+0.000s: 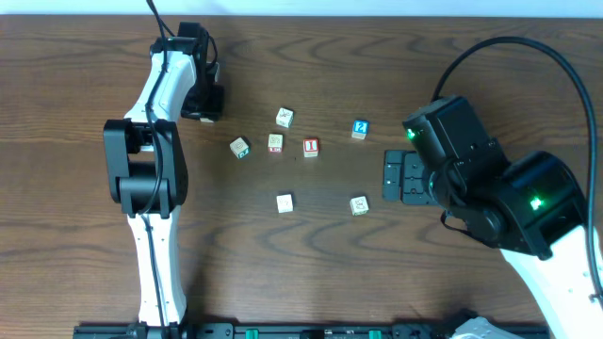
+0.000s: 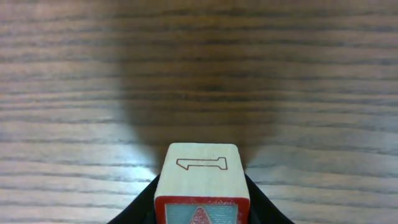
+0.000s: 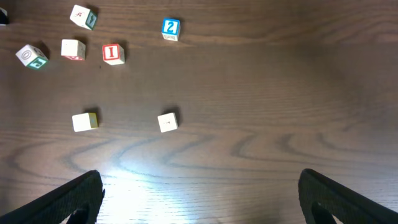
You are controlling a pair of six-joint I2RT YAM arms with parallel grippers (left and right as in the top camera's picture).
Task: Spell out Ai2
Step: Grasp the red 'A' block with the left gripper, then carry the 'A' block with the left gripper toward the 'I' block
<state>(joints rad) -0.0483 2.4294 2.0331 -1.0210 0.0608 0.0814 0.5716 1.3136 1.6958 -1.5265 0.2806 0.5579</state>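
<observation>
Sitting clamped in the left gripper, the held block fills the lower middle of the left wrist view; its upper face bears a red outlined figure like a 1, and its near face has a red border round a pale blue field with a red peak that may be an A, though too little shows to be sure; in the overhead view this gripper is at the upper left of the frame, well apart from the loose blocks; the red block marked with an upright stroke lies at centre frame, the blue 2 block just up and right of it; three more blocks cluster to the left of the red one, and two pale blocks lie lower; the right gripper hangs right of centre, jaws wide apart and empty; I judge the main risk to be setting the held block down with the wrong face up, since several faces carry marks; fingers reaching for the red block could also nudge its close neighbours; no container appears in any view, and every block but the held one lies loose on the wooden table.
</observation>
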